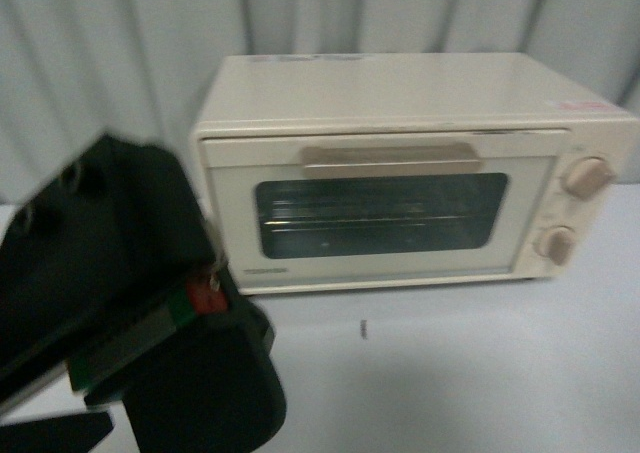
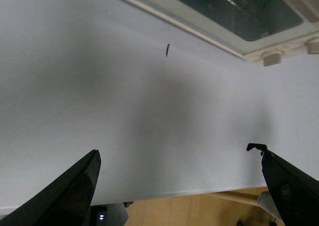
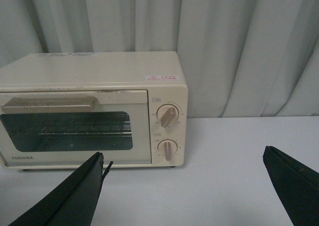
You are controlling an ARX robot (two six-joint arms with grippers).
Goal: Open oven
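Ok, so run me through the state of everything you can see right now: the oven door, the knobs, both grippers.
oven door, shut, flush with the front.
handle, untouched, no gripper on it.
upper knob, pointer tilted; setting unreadable.
lower knob, pointer about upright; setting unreadable.
left gripper, open, holding nothing.
right gripper, open, holding nothing.

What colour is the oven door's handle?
Tan handle on the cream oven; the front view shows it best.
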